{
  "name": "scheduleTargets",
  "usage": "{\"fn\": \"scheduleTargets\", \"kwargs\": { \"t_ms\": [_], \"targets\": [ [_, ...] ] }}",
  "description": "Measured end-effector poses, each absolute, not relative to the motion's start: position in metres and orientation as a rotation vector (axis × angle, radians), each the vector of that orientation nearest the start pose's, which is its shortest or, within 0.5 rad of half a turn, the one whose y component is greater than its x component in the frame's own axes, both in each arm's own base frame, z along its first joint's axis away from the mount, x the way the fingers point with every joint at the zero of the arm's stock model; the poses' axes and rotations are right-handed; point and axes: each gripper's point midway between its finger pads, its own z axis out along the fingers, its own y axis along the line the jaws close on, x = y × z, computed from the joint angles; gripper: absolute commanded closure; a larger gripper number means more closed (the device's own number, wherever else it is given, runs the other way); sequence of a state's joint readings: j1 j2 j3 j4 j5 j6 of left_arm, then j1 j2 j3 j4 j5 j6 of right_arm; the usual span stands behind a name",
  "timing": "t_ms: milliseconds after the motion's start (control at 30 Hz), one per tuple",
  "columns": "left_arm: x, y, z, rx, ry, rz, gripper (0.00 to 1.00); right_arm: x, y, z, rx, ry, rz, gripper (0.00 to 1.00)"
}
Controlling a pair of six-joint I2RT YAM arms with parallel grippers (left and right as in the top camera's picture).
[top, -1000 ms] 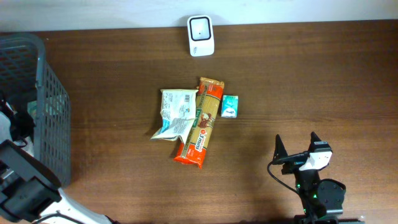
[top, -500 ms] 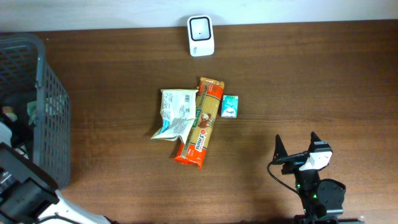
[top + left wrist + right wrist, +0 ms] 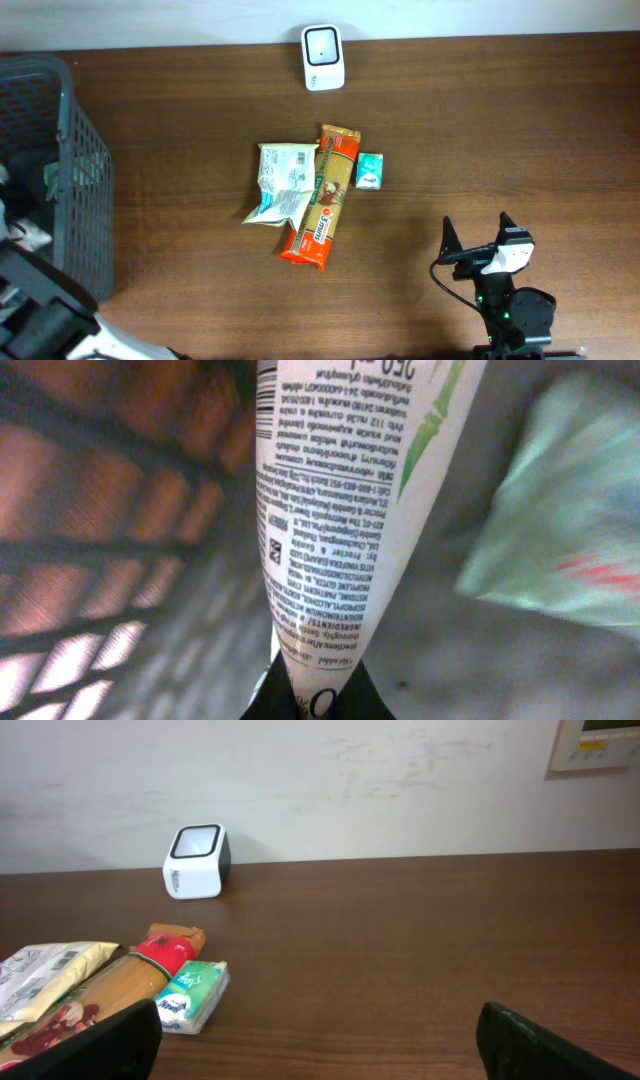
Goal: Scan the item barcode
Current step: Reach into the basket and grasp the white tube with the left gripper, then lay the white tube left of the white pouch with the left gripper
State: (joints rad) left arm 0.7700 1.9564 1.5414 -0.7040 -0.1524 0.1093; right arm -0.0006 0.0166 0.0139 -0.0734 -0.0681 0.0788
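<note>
Left wrist view: tube (image 3: 335,530) is gripped by left pincer (image 3: 318,695) inside basket (image 3: 90,490), right pincer (image 3: 325,1042) spread wide; lifting toward scanner (image 3: 323,57) seems needed.

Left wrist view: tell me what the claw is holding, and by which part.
The left claw is shut on a white tube with printed text, pinching it by the end nearest the camera. The right claw is open and holds nothing.

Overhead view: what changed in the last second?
The left tool closed on a white tube in the basket and shifted slightly. The pasta, pouch, small box, scanner and open right tool stayed put.
</note>
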Motion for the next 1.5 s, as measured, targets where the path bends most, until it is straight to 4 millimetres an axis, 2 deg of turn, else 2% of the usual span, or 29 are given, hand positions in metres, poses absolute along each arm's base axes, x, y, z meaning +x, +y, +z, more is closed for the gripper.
{"fn": "scheduleTargets", "kwargs": {
  "t_ms": [100, 133, 167, 233, 300, 367, 433, 500, 533, 567, 633, 667, 733, 800, 867, 933, 967, 1133, 1167, 1200, 1233, 1267, 1300, 1367, 1433, 1467, 1500],
  "targets": [
    [0.339, 0.351, 0.198, -0.848, 2.338, 0.499, 1.0, 0.246, 0.012, 0.159, 0.013, 1.648, 0.115, 0.01],
    [0.343, 0.347, 0.242, -0.796, 2.227, 0.502, 1.0, 0.246, 0.012, 0.159, 0.013, 1.648, 0.115, 0.01],
    [0.345, 0.341, 0.275, -0.752, 2.146, 0.502, 1.0, 0.246, 0.012, 0.159, 0.013, 1.648, 0.115, 0.01],
    [0.346, 0.327, 0.311, -0.693, 2.065, 0.493, 1.0, 0.246, 0.012, 0.159, 0.013, 1.648, 0.115, 0.01],
    [0.35, 0.305, 0.339, -0.625, 2.013, 0.479, 1.0, 0.246, 0.012, 0.159, 0.013, 1.648, 0.115, 0.01],
    [0.36, 0.273, 0.363, -0.538, 1.975, 0.451, 1.0, 0.246, 0.012, 0.159, 0.013, 1.648, 0.115, 0.01],
    [0.367, 0.218, 0.389, -0.412, 1.947, 0.387, 1.0, 0.246, 0.012, 0.159, 0.013, 1.648, 0.115, 0.01],
    [0.369, 0.151, 0.402, -0.263, 1.962, 0.281, 1.0, 0.246, 0.012, 0.159, 0.013, 1.648, 0.115, 0.01],
    [0.37, 0.14, 0.399, -0.246, 1.977, 0.258, 1.0, 0.246, 0.012, 0.159, 0.013, 1.648, 0.116, 0.01],
    [0.37, 0.124, 0.389, -0.235, 2.029, 0.223, 1.0, 0.246, 0.012, 0.159, 0.013, 1.648, 0.116, 0.01],
    [0.38, 0.074, 0.355, -0.163, 2.159, 0.091, 1.0, 0.246, 0.012, 0.159, 0.013, 1.648, 0.115, 0.01],
    [0.385, 0.057, 0.336, -0.151, 2.226, 0.045, 1.0, 0.246, 0.012, 0.159, 0.013, 1.648, 0.115, 0.01],
    [0.389, 0.039, 0.308, -0.142, 2.322, 0.001, 1.0, 0.246, 0.012, 0.159, 0.014, 1.648, 0.116, 0.02],
    [0.404, 0.008, 0.255, -0.092, 2.472, -0.051, 1.0, 0.246, 0.012, 0.159, 0.013, 1.648, 0.115, 0.01],
    [0.413, -0.011, 0.205, -0.078, 2.603, -0.079, 1.0, 0.246, 0.012, 0.159, 0.013, 1.648, 0.115, 0.01],
    [0.416, -0.021, 0.164, -0.076, 2.711, -0.085, 1.0, 0.246, 0.012, 0.159, 0.013, 1.648, 0.115, 0.01],
    [0.417, -0.027, 0.134, -0.064, 2.786, -0.084, 1.0, 0.246, 0.012, 0.159, 0.013, 1.648, 0.116, 0.01],
    [0.42, -0.05, 0.057, -0.103, 2.949, -0.104, 1.0, 0.246, 0.012, 0.159, 0.013, 1.648, 0.116, 0.01],
    [0.421, -0.055, 0.047, -0.103, 2.964, -0.125, 0.86, 0.246, 0.012, 0.159, 0.013, 1.648, 0.115, 0.01],
    [0.421, -0.059, 0.041, -0.098, 2.974, -0.135, 0.66, 0.246, 0.012, 0.159, 0.013, 1.648, 0.115, 0.01],
    [0.42, -0.066, 0.036, -0.095, 2.985, -0.148, 0.41, 0.246, 0.012, 0.159, 0.013, 1.648, 0.115, 0.01],
    [0.419, -0.072, 0.035, -0.077, 2.99, -0.158, 0.26, 0.246, 0.012, 0.159, 0.013, 1.648, 0.115, 0.01],
    [0.419, -0.079, 0.035, -0.06, 2.986, -0.172, 0.19, 0.246, 0.012, 0.159, 0.013, 1.648, 0.115, 0.01],
    [0.415, -0.087, 0.035, -0.053, 3.001, -0.19, 0.13, 0.246, 0.012, 0.159, 0.013, 1.648, 0.115, 0.01],
    [0.41, -0.085, 0.042, -0.052, 3.03, -0.186, 0.08, 0.246, 0.012, 0.159, 0.013, 1.648, 0.115, 0.01],
    [0.415, -0.084, 0.055, -0.051, 3.017, -0.185, 0.01, 0.246, 0.011, 0.159, 0.013, 1.648, 0.115, 0.01],
    [0.424, -0.082, 0.073, -0.043, 2.99, -0.175, 0.01, 0.246, 0.012, 0.159, 0.013, 1.647, 0.116, 0.01]
  ]
}}
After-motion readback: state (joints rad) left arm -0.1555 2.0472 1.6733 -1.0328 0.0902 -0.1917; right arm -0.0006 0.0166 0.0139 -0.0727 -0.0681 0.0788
